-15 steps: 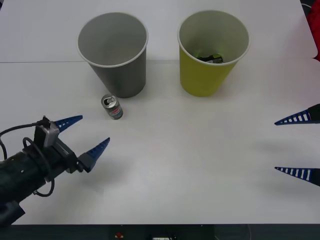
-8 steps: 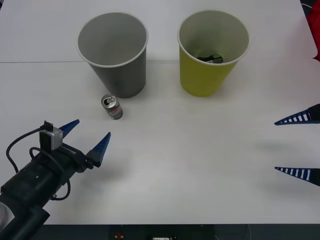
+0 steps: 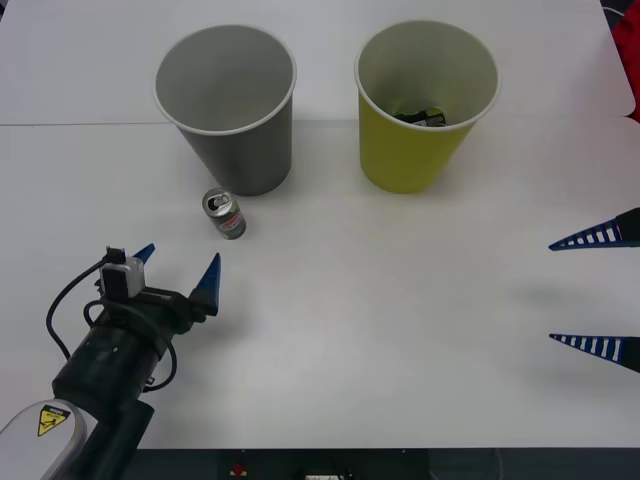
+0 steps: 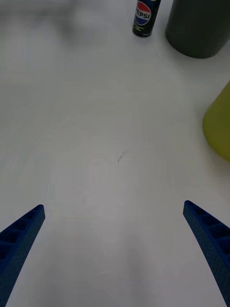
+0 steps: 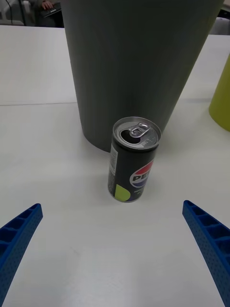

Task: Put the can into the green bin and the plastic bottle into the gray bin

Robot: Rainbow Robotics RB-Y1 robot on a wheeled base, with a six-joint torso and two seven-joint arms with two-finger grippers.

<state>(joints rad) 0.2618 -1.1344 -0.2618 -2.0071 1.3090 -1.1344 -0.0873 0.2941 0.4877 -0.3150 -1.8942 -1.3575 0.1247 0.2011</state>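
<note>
The small dark-and-silver drink can [image 3: 224, 214] is standing upright left of centre, just below the large gray cup-shaped bin [image 3: 228, 108]. I am holding my left gripper [image 3: 176, 274] spread open, lower left; my right gripper [image 3: 596, 292] is waiting open at right edge.

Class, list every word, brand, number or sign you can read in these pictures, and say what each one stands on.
"PEPSI" with a round red-white-blue logo: on the dark-and-silver drink can, standing upright on the white table; in the left wrist view only "PEP" of it shows.
Small print strip down the can's side: too small to read.
Yellow triangle warning sign: on the left arm's white casing; symbol too small to read.
</note>
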